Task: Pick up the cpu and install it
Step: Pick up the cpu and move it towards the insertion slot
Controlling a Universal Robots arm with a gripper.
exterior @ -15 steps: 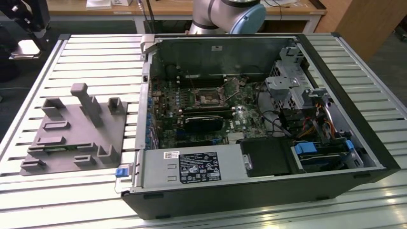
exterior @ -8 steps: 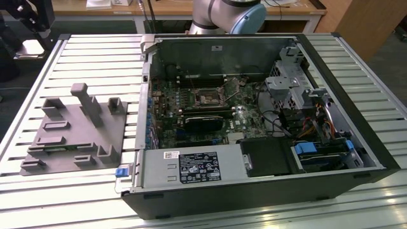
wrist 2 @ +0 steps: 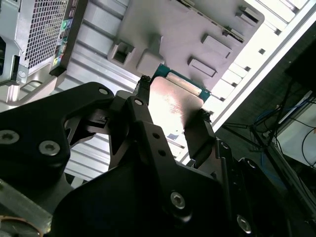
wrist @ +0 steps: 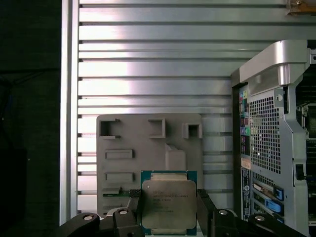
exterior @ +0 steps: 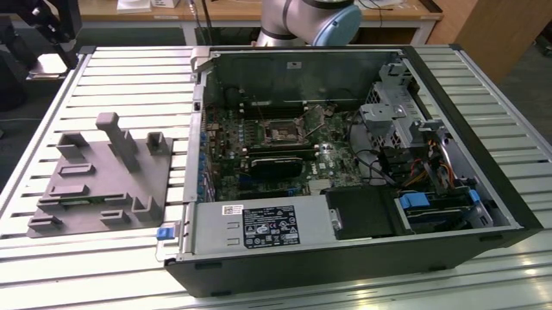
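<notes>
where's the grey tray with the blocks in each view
Exterior view: grey tray on the slatted table, at the exterior view's left of the computer case.
First wrist view: tray beyond the cpu held in the end effector, case alongside.
Second wrist view: tray beyond the cpu, case alongside.
Shared landmark: the computer case.

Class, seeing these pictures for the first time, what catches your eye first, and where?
The open computer case sits on the slatted table, a grey tray toward the exterior view's left. In the first wrist view, the tool grips a shiny chip, the tray behind it.
</notes>
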